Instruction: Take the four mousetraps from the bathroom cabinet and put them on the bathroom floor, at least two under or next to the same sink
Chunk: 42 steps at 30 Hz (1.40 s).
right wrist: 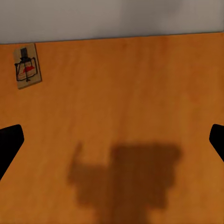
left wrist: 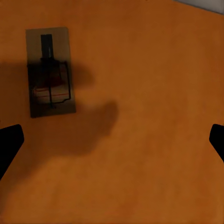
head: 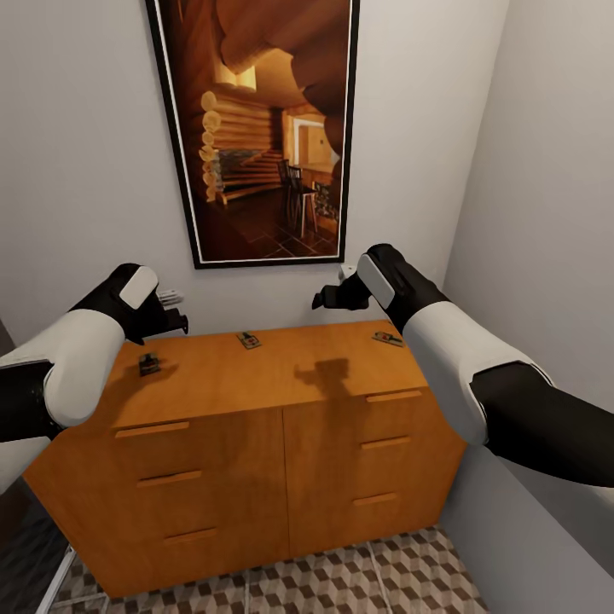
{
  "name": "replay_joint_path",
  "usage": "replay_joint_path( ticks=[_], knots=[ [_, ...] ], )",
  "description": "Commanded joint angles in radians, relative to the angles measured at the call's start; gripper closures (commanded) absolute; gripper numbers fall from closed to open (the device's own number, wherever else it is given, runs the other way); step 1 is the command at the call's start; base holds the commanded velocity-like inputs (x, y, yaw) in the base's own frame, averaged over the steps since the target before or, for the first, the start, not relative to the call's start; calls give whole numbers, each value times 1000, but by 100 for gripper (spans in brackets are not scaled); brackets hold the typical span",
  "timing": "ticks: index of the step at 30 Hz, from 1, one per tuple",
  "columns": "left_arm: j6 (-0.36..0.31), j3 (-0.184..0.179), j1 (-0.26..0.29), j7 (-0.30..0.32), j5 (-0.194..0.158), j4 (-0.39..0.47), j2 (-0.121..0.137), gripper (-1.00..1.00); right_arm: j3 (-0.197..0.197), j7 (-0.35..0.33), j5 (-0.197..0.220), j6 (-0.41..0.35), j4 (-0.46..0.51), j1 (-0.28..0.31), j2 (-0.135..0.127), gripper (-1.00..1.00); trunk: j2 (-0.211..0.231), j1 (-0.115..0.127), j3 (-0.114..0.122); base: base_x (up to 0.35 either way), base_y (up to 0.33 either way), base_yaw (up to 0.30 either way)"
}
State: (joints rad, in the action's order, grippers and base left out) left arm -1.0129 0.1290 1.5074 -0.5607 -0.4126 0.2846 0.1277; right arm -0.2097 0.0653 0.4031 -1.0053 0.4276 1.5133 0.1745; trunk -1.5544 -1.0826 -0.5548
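Observation:
The orange-brown cabinet (head: 281, 375) stands against the wall, drawers closed. On its top lie three mousetraps: one at the left (head: 150, 364), one in the middle near the back edge (head: 248, 340), one at the right (head: 388, 338). A fourth is out of view. My left gripper (head: 175, 311) hovers open above the top's left end, and its wrist view looks straight down on a mousetrap (left wrist: 50, 72) off to one side of the fingers (left wrist: 9, 144). Over the top's right half my right gripper (head: 326, 298) hangs open, with a mousetrap (right wrist: 27, 66) near the wall edge.
A large framed picture (head: 256, 128) hangs on the wall behind the cabinet. A grey side wall (head: 546, 213) closes in tightly on the right. Cube-patterned floor tiles (head: 341, 580) show in front of the cabinet's base.

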Motion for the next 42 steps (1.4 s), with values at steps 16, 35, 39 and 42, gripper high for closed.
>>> replay_joint_path(
  ticks=[16,35,39,42],
  knots=[
    [2,-7,1,-13,-2,16,2,-100,-4,7,8,-3,0,1,0,-100,-1,0,-1,0,0,0],
    [3,-10,1,-14,25,18,17,-100,-4,6,8,-2,0,1,0,-100,-1,0,-1,0,0,0],
    [4,-10,1,-13,26,18,34,-100,-4,6,8,-2,0,1,0,-100,-1,0,-1,0,0,0],
    [4,-10,1,-13,26,19,42,-100,-4,6,8,-2,0,1,0,-100,-1,0,-1,0,0,0]
  ],
)
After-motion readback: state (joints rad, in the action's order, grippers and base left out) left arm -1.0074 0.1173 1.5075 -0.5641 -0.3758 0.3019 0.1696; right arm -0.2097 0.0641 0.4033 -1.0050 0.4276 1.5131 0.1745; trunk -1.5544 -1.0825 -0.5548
